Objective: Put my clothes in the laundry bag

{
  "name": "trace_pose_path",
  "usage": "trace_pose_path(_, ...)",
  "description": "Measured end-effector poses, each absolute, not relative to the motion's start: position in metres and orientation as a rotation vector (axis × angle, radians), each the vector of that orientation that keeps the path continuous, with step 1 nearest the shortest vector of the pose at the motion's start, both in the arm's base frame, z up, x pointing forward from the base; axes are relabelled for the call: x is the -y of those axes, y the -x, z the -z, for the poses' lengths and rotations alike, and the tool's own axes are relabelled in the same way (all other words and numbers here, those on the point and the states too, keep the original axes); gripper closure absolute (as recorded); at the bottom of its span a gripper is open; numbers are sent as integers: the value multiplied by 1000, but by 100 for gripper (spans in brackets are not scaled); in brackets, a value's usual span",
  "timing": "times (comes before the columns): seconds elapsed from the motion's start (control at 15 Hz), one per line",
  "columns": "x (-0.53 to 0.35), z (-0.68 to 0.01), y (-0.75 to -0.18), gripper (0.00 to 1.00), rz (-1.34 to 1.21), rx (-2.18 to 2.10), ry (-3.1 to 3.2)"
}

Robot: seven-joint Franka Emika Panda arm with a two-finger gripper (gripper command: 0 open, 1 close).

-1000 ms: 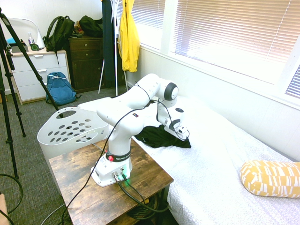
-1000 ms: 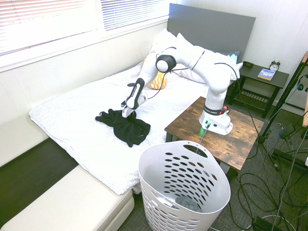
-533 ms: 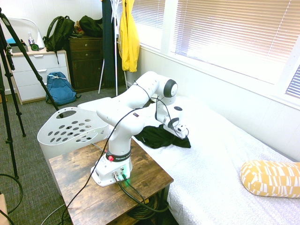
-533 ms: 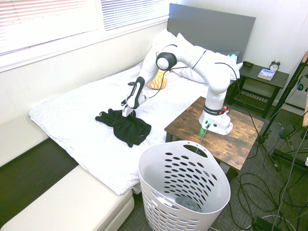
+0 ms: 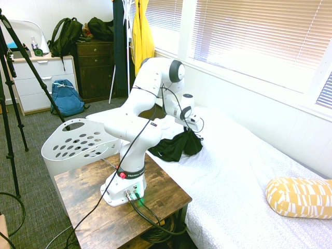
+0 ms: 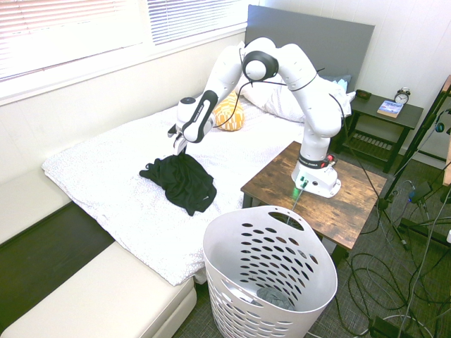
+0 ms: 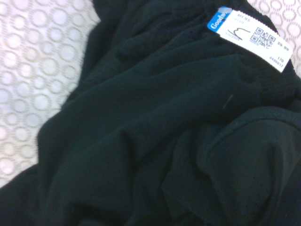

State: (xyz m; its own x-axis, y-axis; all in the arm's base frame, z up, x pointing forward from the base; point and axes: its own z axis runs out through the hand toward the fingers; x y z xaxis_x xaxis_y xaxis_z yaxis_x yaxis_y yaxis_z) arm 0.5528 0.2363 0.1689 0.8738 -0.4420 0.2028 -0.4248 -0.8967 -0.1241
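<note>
The clothes [image 5: 176, 146] are one black garment on the white bed [image 5: 249, 171], with one part pulled up into a peak. My gripper [image 5: 194, 128] is shut on that peak, a little above the bedspread, so the cloth hangs down from it while the rest still lies on the bed. The second exterior view shows the same grip, with my gripper [image 6: 179, 148] above the garment [image 6: 186, 182]. Black fabric [image 7: 150, 141] fills the wrist view, with a white tag [image 7: 249, 37]. The laundry bag [image 5: 104, 150], a white holed basket [image 6: 213, 264], stands on the floor by the bed's corner.
A yellow patterned pillow [image 5: 301, 197] lies further up the bed. A yellow jacket [image 5: 142, 41] hangs by the window. A blue backpack [image 5: 66, 97] leans on white drawers and a dark green backpack [image 5: 65, 33] sits above. A low white bench [image 6: 91, 296] runs along the bed's foot.
My gripper has shut on the garment and risen. The flat cloth is now bunched and partly lifted.
</note>
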Motion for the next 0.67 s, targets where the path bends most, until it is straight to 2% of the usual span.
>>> trace_pose_path(0.2, -275, -239, -509, 100, 340, -625, 3027)
trace_pose_path(0.47, -305, -373, -474, 100, 287, -508, 3106)
trace_pose_path(0.67, -346, -475, -405, 100, 336, -402, 3161)
